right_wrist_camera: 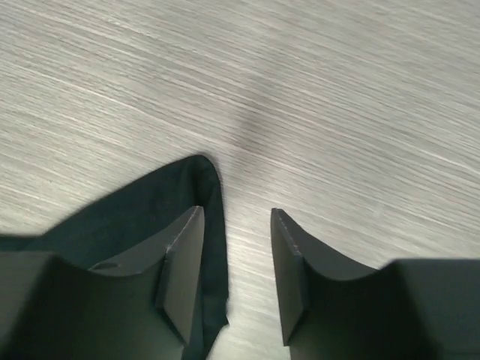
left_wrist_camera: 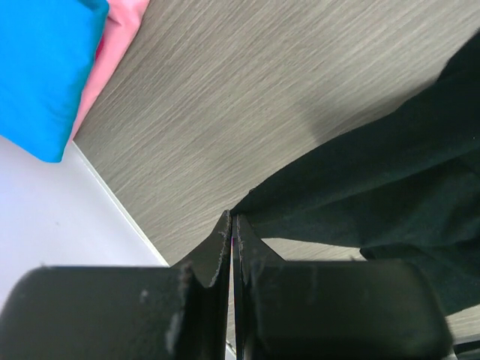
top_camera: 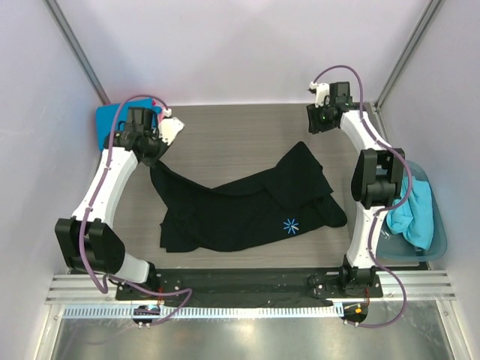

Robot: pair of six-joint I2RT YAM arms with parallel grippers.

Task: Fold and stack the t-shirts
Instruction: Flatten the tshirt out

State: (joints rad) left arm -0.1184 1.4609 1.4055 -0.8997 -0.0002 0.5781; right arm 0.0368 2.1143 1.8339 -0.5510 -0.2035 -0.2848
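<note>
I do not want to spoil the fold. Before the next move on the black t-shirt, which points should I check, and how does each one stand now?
1. Left pincer shut on a corner of the black t-shirt: ok.
2. Right pincer open: ok.
3. Right pincer free of cloth: cannot tell, since a black tip lies against one finger.
4. Black t-shirt flat on the table: not ok. It is creased, and one part is folded over.
5. Blue t-shirt and pink t-shirt apart from the black one: ok.
6. Turquoise t-shirt folded: not ok, it is bunched in the tub.
</note>
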